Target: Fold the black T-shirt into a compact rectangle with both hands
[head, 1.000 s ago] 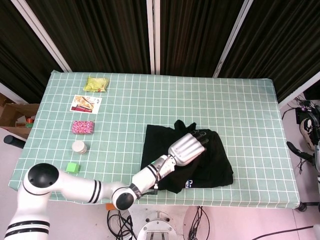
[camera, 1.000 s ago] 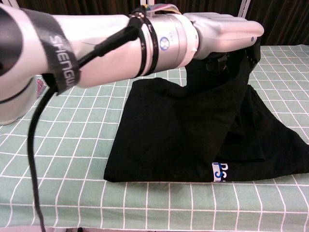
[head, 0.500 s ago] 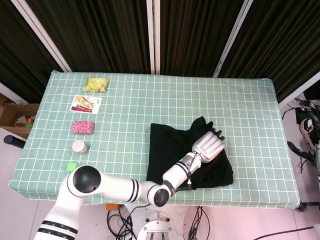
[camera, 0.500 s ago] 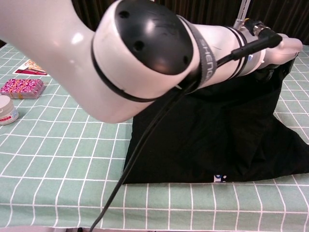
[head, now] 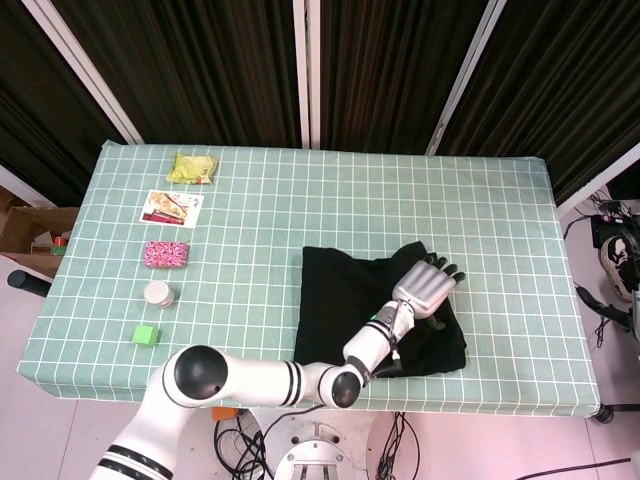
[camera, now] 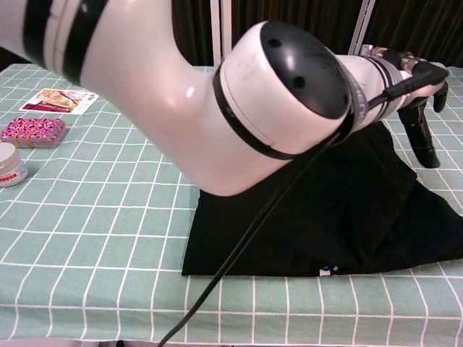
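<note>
Table (head: 480,200) under a green checked cloth, set before dark curtains. Shirt (head: 340,300) black, partly folded, lying on the near right part of the table, front hem close to the near edge; in the chest view a small white-and-blue mark at that hem, and the right side of the cloth lying on the table below the hand. Left arm (head: 260,380) reaching across from the near left corner, filling most of the chest view. Left hand (head: 428,285) over the right part of the shirt, back upward, dark fingers (camera: 423,141) spread and pointing down toward the cloth; no grip on the cloth. Right hand off the right side of the table, seen at the right edge of the head view. Down the left side of the table, well apart from the shirt, far to near: yellow-green packet (head: 192,168), printed card (head: 172,208), pink patterned pack (head: 166,254), white jar (head: 158,294), green cube (head: 146,335). Cardboard box (head: 30,232) off the table at far left.
</note>
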Available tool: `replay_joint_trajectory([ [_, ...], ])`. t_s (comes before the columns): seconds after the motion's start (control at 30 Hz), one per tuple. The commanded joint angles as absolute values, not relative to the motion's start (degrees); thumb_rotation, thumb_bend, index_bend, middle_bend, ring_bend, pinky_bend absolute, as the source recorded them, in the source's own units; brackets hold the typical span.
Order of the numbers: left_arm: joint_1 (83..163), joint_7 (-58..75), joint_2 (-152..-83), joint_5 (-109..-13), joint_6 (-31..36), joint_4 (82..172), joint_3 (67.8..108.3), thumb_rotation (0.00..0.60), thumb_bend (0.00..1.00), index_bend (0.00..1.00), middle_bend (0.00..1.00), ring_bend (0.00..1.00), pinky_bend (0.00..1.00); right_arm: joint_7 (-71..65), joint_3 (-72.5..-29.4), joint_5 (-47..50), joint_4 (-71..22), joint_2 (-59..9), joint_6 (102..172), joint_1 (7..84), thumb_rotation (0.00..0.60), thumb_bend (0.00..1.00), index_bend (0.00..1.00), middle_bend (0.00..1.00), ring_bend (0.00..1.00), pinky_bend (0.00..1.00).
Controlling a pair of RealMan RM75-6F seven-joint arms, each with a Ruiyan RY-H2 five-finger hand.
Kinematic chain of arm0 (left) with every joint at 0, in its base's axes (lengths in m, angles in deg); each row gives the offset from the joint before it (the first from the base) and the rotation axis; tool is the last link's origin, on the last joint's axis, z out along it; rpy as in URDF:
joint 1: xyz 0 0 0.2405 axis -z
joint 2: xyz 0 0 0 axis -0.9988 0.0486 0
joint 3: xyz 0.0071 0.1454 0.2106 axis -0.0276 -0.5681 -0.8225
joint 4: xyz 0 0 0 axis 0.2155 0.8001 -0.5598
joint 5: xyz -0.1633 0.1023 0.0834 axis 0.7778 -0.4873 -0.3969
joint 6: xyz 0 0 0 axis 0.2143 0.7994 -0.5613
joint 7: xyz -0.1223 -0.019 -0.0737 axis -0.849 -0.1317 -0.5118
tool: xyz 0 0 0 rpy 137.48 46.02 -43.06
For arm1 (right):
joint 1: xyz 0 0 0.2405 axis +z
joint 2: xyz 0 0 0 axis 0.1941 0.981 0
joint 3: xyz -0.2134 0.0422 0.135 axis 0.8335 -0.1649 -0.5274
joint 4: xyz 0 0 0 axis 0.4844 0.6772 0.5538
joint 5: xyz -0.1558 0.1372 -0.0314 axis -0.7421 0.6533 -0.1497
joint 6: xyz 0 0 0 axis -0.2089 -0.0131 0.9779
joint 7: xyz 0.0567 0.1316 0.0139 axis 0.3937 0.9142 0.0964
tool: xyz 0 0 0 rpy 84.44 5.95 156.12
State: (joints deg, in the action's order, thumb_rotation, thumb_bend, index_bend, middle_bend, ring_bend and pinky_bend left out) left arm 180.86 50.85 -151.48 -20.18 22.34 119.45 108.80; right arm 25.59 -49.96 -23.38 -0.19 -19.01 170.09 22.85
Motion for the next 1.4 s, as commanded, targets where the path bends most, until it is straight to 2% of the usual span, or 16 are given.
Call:
replay_joint_trajectory([
  [0.03,174.18,46.56,-144.93,-22.45,19.19,127.98,109.13,0.331,0.10,0.13,0.10,0.09,0.19,25.49,-49.26,-24.15,-0.76,-18.79,169.93,22.80,0.600,0.00,0.00,0.00,0.00,0.00],
  [0.1,169.44,45.87,-138.98,-23.46,16.43,135.52,107.16,0.337,0.10,0.13,0.10,0.09,0.19,25.96,-47.85,-25.63,-2.03,-18.03,169.40,22.78,0.600,0.02,0.00,0.00,0.00,0.00],
  [0.17,164.31,45.31,-132.89,-25.55,12.61,143.06,104.31,0.359,0.10,0.13,0.10,0.09,0.18,26.95,-46.18,-27.77,-3.81,-17.32,169.31,22.94,0.600,0.11,0.01,0.01,0.00,0.01],
  [0.27,157.16,44.17,-124.90,-29.64,8.02,151.80,99.13,0.435,0.10,0.13,0.10,0.09,0.18,27.81,-42.75,-32.01,-7.18,-16.09,167.77,23.88,0.600,0.26,0.04,0.08,0.04,0.14],
  [0.37,150.51,41.56,-118.56,-34.46,4.43,157.83,94.14,0.496,0.10,0.14,0.11,0.09,0.18,27.21,-39.24,-36.71,-11.12,-15.37,164.73,26.00,0.600,0.43,0.09,0.19,0.15,0.26],
  [0.43,146.15,39.43,-115.59,-38.90,1.75,160.29,90.55,0.531,0.10,0.15,0.12,0.09,0.18,26.16,-36.97,-39.57,-14.25,-15.06,160.85,28.24,0.600,0.48,0.11,0.23,0.18,0.29],
  [0.57,139.24,36.44,-112.56,-47.48,-3.28,162.47,84.37,0.583,0.10,0.17,0.14,0.09,0.18,24.64,-34.70,-42.80,-19.50,-15.85,153.03,33.11,0.600,0.58,0.15,0.25,0.18,0.31],
  [0.63,136.40,35.14,-111.87,-51.47,-5.45,162.69,81.86,0.595,0.10,0.18,0.14,0.09,0.18,22.98,-34.75,-43.19,-20.49,-16.75,149.86,35.17,0.600,0.62,0.15,0.23,0.18,0.31],
  [0.77,130.56,32.03,-111.35,-58.71,-9.18,162.03,77.21,0.600,0.10,0.19,0.15,0.09,0.18,20.59,-36.02,-42.77,-21.82,-19.62,145.65,38.67,0.600,0.63,0.15,0.22,0.17,0.27],
  [0.9,127.26,29.61,-110.75,-61.49,-9.42,161.47,75.32,0.599,0.10,0.19,0.15,0.09,0.18,19.96,-36.05,-42.23,-22.81,-21.57,141.14,41.61,0.600,0.63,0.15,0.22,0.17,0.27],
  [1.1,124.36,26.98,-110.93,-63.57,-8.84,160.27,75.67,0.600,0.10,0.19,0.15,0.09,0.18,16.40,-34.35,-42.75,-24.24,-22.06,137.34,43.83,0.600,0.65,0.15,0.21,0.19,0.30],
  [1.2,123.56,26.46,-111.11,-64.39,-8.34,159.72,76.31,0.600,0.10,0.19,0.15,0.09,0.18,15.38,-32.49,-43.57,-25.27,-20.49,138.78,42.94,0.600,0.65,0.15,0.22,0.23,0.31],
  [1.4,122.88,26.25,-111.88,-65.42,-6.77,158.66,78.05,0.599,0.10,0.19,0.15,0.09,0.18,13.22,-28.44,-45.12,-25.96,-16.44,146.42,37.75,0.600,0.65,0.16,0.24,0.33,0.36],
])
